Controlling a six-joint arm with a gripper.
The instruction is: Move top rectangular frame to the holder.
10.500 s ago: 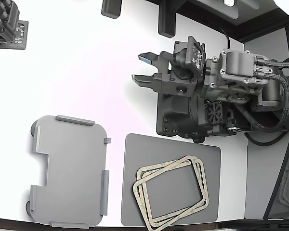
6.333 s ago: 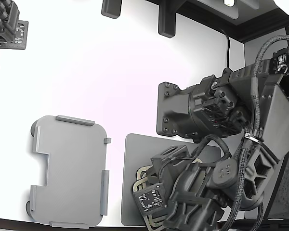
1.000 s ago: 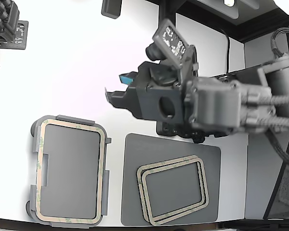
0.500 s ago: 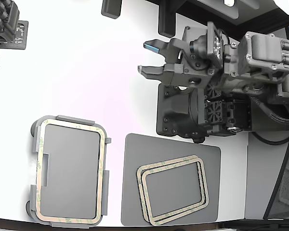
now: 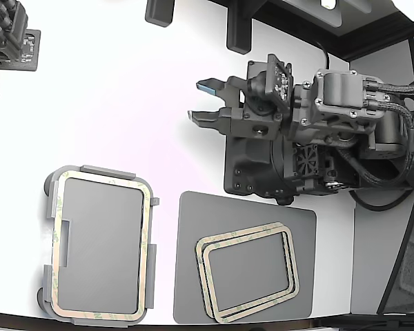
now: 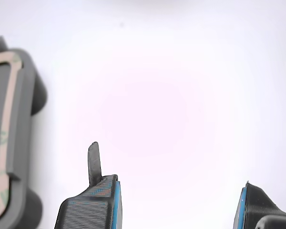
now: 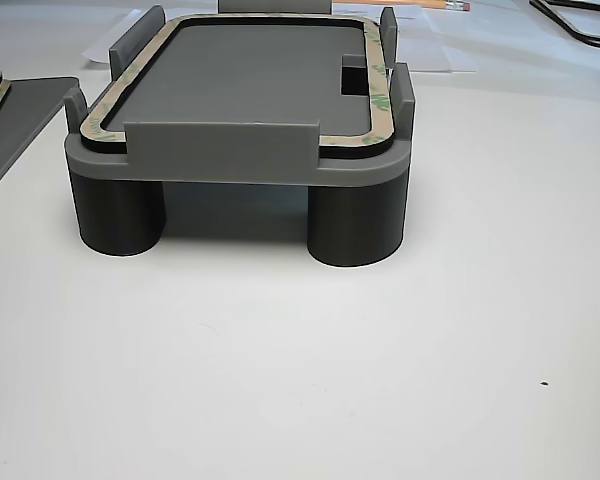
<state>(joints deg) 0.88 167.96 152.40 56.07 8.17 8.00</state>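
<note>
Gleaming white table point(image 5: 124, 103), grey mat point(image 5: 193, 227)

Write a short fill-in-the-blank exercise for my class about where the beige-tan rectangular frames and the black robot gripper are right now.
1. One beige-tan rectangular frame lies inside the light grey tabbed ____.
2. On the flat dark grey mat, ____ beige-tan frames are stacked.
3. The black gripper has its jaws ____, holding nothing.
4. In the side view, the tabbed tray stands on round ____.

Missing words: holder; two; open; legs
</note>
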